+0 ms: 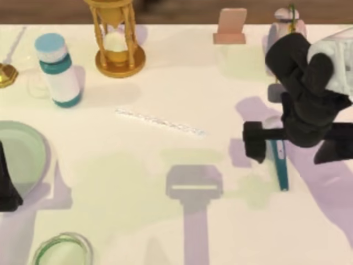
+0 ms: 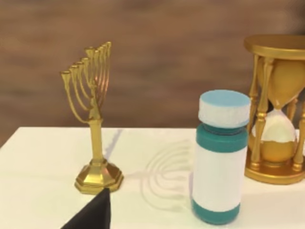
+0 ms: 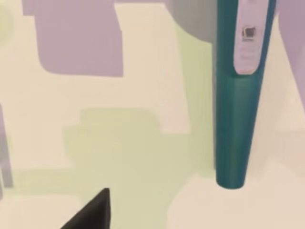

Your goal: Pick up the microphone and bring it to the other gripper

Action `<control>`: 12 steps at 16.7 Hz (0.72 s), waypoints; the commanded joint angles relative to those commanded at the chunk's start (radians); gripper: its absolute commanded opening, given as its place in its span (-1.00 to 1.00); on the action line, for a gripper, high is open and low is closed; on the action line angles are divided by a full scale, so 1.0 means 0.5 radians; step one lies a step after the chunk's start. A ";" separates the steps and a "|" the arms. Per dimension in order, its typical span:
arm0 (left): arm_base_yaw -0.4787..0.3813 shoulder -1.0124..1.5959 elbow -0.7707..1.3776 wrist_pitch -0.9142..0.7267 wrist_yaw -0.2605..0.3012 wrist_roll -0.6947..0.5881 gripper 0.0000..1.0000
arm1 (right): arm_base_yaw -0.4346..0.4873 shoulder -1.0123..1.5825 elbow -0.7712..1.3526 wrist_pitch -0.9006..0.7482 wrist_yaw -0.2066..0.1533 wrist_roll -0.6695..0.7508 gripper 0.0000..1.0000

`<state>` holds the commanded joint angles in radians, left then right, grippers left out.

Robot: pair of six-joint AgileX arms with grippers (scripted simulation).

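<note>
The microphone [image 1: 281, 164] lies flat on the table at the right, and its teal handle points toward the front edge. Its head is covered by my right arm in the top view. In the right wrist view the teal handle [image 3: 236, 119] with its white switch patch [image 3: 248, 43] lies close below the camera. My right gripper [image 1: 287, 144] hovers over the microphone, open, with its black fingers spread to either side of the handle. One fingertip [image 3: 97, 207] shows apart from the handle. My left gripper [image 1: 7, 187] is parked at the left edge, open, with one fingertip [image 2: 97, 212] in view.
A white bottle with a teal band [image 1: 58, 69] [image 2: 220, 162], a gold hourglass [image 1: 117, 38] [image 2: 279, 109] and a gold candelabra [image 2: 93, 119] stand at the back left. A pink stand [image 1: 230, 26] and a small bottle [image 1: 289, 21] are at the back right. A green plate [image 1: 25, 152] and a green-rimmed bowl [image 1: 60, 251] sit front left.
</note>
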<state>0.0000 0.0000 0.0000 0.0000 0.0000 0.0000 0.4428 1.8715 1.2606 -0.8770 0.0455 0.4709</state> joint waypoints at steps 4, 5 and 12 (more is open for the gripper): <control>0.000 0.000 0.000 0.000 0.000 0.000 1.00 | -0.007 0.198 -0.128 0.341 0.001 -0.005 1.00; 0.000 0.000 0.000 0.000 0.000 0.000 1.00 | -0.009 0.251 -0.164 0.435 0.001 -0.006 1.00; 0.000 0.000 0.000 0.000 0.000 0.000 1.00 | -0.014 0.379 -0.246 0.631 0.002 -0.010 1.00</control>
<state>0.0000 0.0000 0.0000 0.0000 0.0000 0.0000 0.4359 2.0613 1.1376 -0.5616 0.0463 0.4661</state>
